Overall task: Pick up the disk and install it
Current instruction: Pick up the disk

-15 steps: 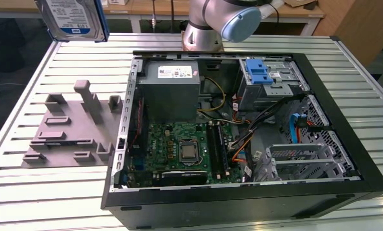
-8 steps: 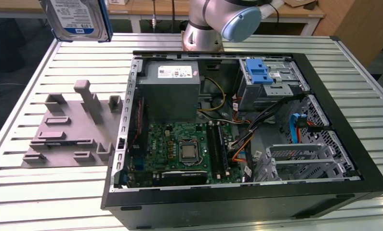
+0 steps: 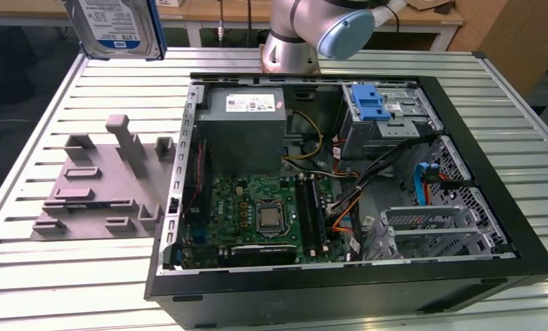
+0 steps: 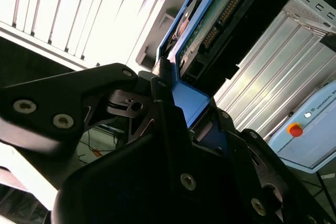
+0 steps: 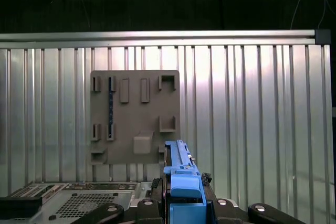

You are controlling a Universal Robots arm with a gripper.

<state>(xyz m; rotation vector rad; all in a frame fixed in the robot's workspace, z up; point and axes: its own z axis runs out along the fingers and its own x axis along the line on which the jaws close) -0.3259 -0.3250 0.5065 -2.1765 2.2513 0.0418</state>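
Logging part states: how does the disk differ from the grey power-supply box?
The disk hangs upright above the table, clamped in the end effector; the power-supply box sits mounted inside the computer case. The disk is thin and blue-framed; the power-supply box is bulkier and plain grey. Both carry a label sticker.

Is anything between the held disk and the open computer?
Nothing visible. The silver hard disk in its blue plastic caddy hangs in the air over the slatted metal table; the black computer case lies with its side open upward.
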